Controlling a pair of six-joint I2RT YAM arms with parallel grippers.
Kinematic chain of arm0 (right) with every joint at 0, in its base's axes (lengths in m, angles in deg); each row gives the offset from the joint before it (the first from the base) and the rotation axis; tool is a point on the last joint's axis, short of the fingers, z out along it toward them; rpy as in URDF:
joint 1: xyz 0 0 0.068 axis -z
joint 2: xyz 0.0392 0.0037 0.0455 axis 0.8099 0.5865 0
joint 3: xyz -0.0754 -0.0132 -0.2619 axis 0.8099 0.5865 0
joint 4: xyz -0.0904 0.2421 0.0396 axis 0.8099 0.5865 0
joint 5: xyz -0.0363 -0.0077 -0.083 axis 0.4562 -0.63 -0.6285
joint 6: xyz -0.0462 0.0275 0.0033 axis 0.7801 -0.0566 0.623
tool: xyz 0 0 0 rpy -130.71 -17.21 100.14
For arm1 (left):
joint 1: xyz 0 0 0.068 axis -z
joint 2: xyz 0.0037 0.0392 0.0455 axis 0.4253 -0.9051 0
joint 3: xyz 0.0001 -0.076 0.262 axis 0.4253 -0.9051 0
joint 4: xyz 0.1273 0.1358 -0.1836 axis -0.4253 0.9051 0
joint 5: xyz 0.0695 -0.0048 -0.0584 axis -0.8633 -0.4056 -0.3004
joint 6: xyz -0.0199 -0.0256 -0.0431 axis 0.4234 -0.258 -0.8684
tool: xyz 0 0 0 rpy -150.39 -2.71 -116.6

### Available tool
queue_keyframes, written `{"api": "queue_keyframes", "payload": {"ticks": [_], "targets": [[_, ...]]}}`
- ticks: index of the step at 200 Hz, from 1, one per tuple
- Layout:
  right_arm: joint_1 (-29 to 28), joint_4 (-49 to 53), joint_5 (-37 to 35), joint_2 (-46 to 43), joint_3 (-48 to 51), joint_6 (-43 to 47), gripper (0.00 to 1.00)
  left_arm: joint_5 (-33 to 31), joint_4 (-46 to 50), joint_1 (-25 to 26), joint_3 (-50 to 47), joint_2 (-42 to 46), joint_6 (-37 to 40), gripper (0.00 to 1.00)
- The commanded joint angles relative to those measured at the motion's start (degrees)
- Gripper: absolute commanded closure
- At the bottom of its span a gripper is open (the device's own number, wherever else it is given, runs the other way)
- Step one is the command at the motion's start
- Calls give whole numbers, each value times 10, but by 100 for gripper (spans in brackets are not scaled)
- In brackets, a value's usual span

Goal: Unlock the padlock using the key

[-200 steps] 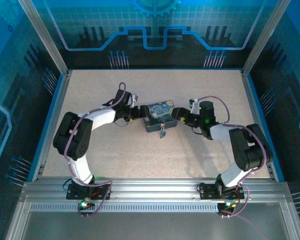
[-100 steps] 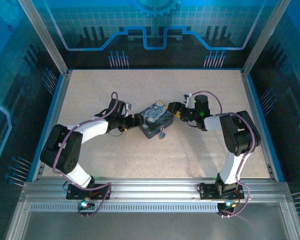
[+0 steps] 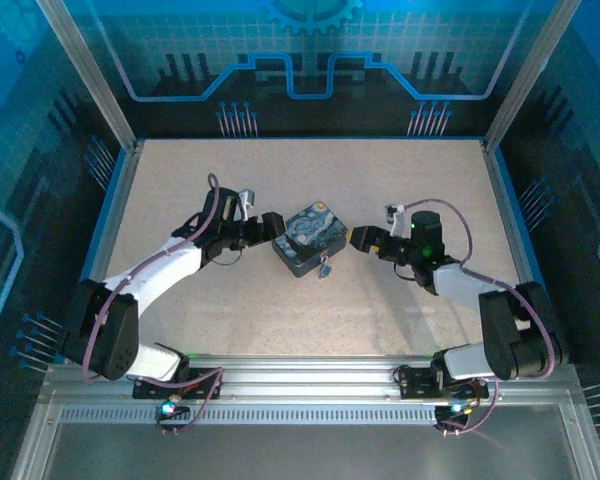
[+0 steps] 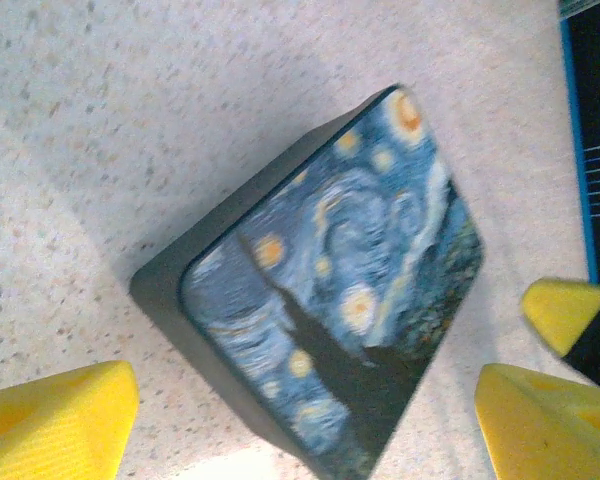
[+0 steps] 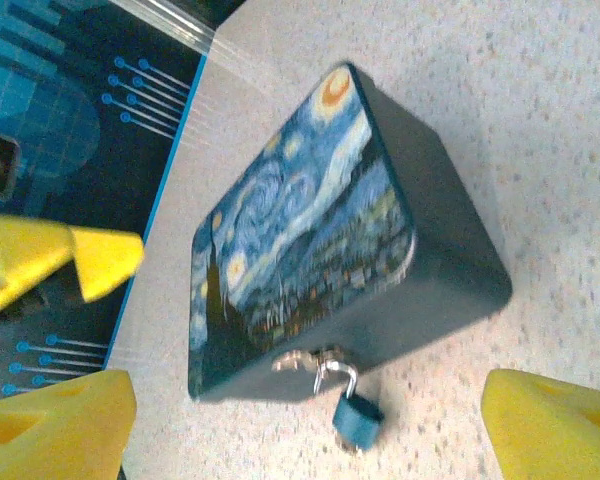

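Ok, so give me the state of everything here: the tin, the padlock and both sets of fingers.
Tin: lid closed, lying flat.
Padlock: hanging from the tin's clasp, shackle looks closed.
Left fingers: open, holding nothing.
Right fingers: open, holding nothing.

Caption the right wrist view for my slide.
Open right claw faces the starry tin, padlock hanging at its front.

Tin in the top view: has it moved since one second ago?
Yes. The tin turned counter-clockwise: it lay nearly square to the table edges, now diagonal to them.
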Motion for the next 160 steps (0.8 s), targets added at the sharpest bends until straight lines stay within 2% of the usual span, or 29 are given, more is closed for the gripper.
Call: {"api": "queue_keyframes", "payload": {"ticks": [1, 19, 39, 66, 119, 160], "targets": [[-13, 30, 24, -20, 31, 13, 10, 24, 20, 11, 41, 2, -1, 12], [-34, 12, 33, -18, 44, 16, 12, 56, -8, 39, 62, -22, -22, 15], [-57, -23, 50, 9, 43, 11, 18, 91, -68, 64, 70, -59, -66, 24], [-80, -81, 60, 64, 29, -2, 23, 102, -95, 89, 86, -102, -84, 30], [-97, -129, 50, 153, -3, -8, 28, 121, -133, 110, 78, -141, -118, 33], [-100, -142, 48, 194, -20, -1, 32, 112, -133, 112, 65, -153, -119, 33]]}}
